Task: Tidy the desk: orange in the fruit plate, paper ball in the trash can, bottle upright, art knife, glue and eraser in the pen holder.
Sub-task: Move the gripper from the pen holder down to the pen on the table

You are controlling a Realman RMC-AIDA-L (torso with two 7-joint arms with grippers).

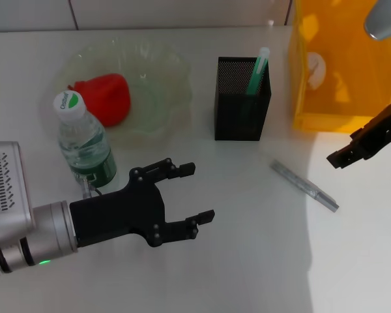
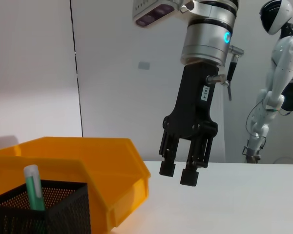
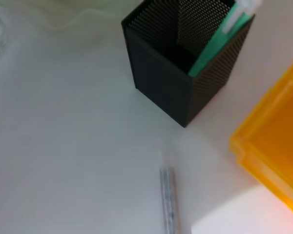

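The orange (image 1: 103, 98) lies in the pale green fruit plate (image 1: 161, 78). In front of it the bottle (image 1: 85, 140) stands upright. My left gripper (image 1: 199, 191) hovers open and holds nothing, just right of the bottle. The black pen holder (image 1: 242, 107) has a green glue stick (image 1: 255, 72) in it. The grey art knife (image 1: 304, 186) lies flat on the table, right of the holder. My right gripper (image 1: 342, 156) hangs part open above the table beyond the knife. A white paper ball (image 1: 316, 70) shows through the trash can (image 1: 342, 98) wall. The eraser is out of view.
The trash can stands at the back right, close beside the pen holder (image 3: 171, 83). The right wrist view has the art knife (image 3: 169, 204) lying below the holder. A white humanoid robot (image 2: 276, 78) stands beyond the table.
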